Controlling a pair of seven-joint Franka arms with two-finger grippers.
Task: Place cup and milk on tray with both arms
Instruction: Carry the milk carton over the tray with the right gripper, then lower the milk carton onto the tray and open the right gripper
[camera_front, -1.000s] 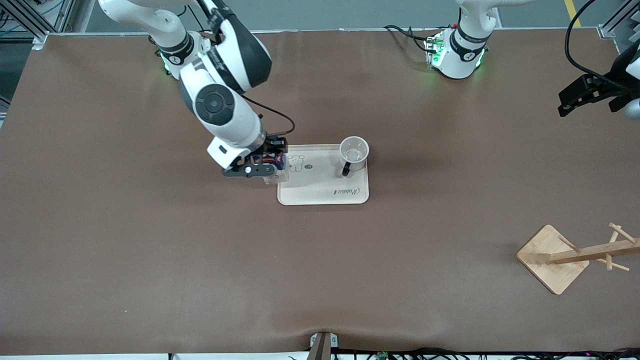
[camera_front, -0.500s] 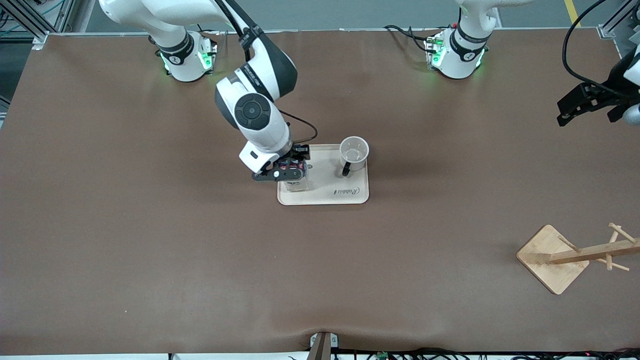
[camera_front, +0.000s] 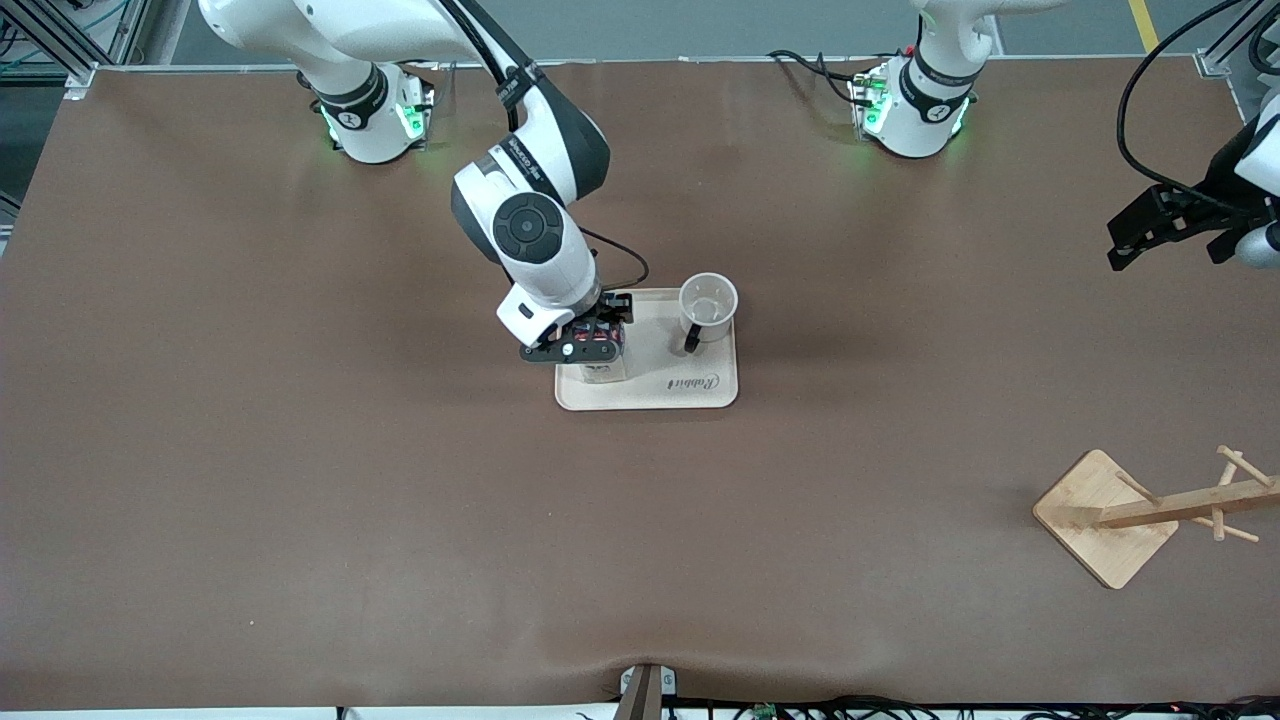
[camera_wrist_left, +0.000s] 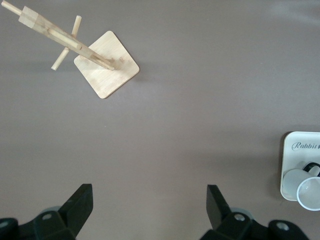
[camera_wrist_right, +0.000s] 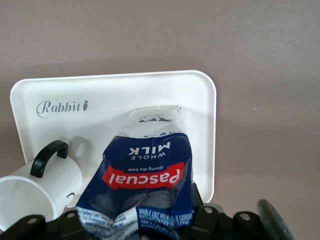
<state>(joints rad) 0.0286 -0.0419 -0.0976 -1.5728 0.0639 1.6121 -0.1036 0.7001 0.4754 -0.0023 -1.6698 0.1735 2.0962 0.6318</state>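
My right gripper (camera_front: 590, 345) is shut on the milk (camera_front: 598, 372), a dark blue carton with a red label and pale lower part. It holds the milk upright over the cream tray (camera_front: 650, 388), at the tray's end toward the right arm. The right wrist view shows the milk (camera_wrist_right: 145, 170) in my right gripper (camera_wrist_right: 142, 220) with its base down at the tray (camera_wrist_right: 115, 95); I cannot tell if it touches. The white cup (camera_front: 708, 305) stands on the tray's other end, its black handle toward the front camera, and shows beside the milk in the right wrist view (camera_wrist_right: 40, 192). My left gripper (camera_front: 1165, 225) is open and empty, raised over bare table at the left arm's end.
A wooden mug rack (camera_front: 1140, 510) stands upright on the table, nearer the front camera at the left arm's end. The left wrist view shows the rack (camera_wrist_left: 95, 60), my open left gripper (camera_wrist_left: 148, 192), and the tray's corner (camera_wrist_left: 300, 145) with the cup (camera_wrist_left: 307, 190).
My right arm carried the milk from beside the tray's edge to over the tray, toward the cup. My left gripper drifted slightly and stayed open.
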